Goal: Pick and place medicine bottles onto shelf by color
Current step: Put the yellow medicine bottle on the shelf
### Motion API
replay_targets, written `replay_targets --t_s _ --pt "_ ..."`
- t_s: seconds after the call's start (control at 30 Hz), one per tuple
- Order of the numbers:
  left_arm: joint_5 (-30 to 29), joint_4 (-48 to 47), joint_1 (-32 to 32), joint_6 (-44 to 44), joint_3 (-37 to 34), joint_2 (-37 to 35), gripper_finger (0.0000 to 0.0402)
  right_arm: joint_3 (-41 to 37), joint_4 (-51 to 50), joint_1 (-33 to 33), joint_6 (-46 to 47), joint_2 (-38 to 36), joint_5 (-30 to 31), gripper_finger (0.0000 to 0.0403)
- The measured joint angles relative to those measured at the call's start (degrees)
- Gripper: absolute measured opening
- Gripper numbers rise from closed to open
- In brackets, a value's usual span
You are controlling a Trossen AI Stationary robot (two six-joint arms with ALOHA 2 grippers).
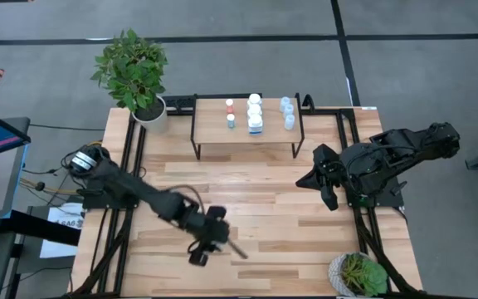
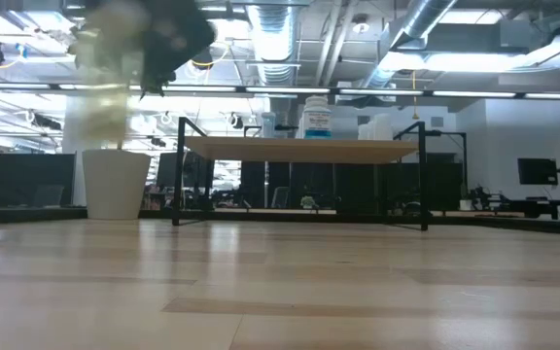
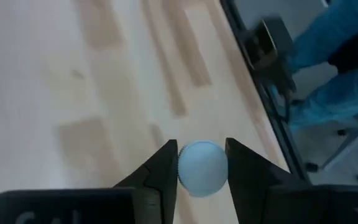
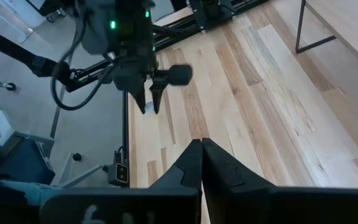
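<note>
Jaws (image 3: 202,171) pinch a round, smooth pale-blue bottle (image 3: 202,169).

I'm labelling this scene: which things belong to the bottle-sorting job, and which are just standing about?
Job:
- low wood-topped shelf on black legs
- small medicine bottles on it
- pale blue bottle in the left gripper

Standing about:
- leafy plant in a white pot
- small potted plant
- right gripper, waiting

Bare table (image 1: 289,216) planks stretch open at frame centre between me and the shelf (image 1: 214,129); bottles (image 1: 255,113) crowd its top, a potted plant (image 1: 135,75) blocks the upper left.
</note>
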Motion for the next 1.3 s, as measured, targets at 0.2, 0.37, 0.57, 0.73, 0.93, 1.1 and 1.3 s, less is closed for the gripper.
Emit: replay_targets --t_s 0.2,0.37,0.57,0.73,0.93,1.1,1.3 --pt "-0.42 -14.25 8.26 6.78 13.74 -0.01 0.0083 0.00 0.00 0.00 0.00 -0.02 0.00 0.0024" --pt "-0.35 -23.51 17.75 14.80 24.34 -0.06 0.0089 0.00 0.01 0.00 -0.07 -0.02 -0.02 0.0024" --pt "3.84 -25.83 30.82 20.10 31.00 -0.11 0.0093 0.00 0.30 1.22 -0.02 -0.02 -0.02 0.0024" --pt "7.54 -26.92 40.58 20.11 31.23 0.36 0.0093 0.00 0.72 3.56 -0.02 -0.01 -0.03 0.0024" --pt "9.46 -26.03 47.71 17.92 31.27 1.90 0.0092 0.00 0.71 5.61 -0.08 0.00 -0.02 0.0024" --pt "9.59 -28.25 50.57 17.14 31.22 3.50 0.0093 0.00 0.59 6.08 -0.09 0.00 0.00 0.0024" --pt "8.73 -28.22 51.22 17.53 31.08 4.94 0.0094 0.00 0.50 6.08 -0.11 -0.02 0.04 0.0024"
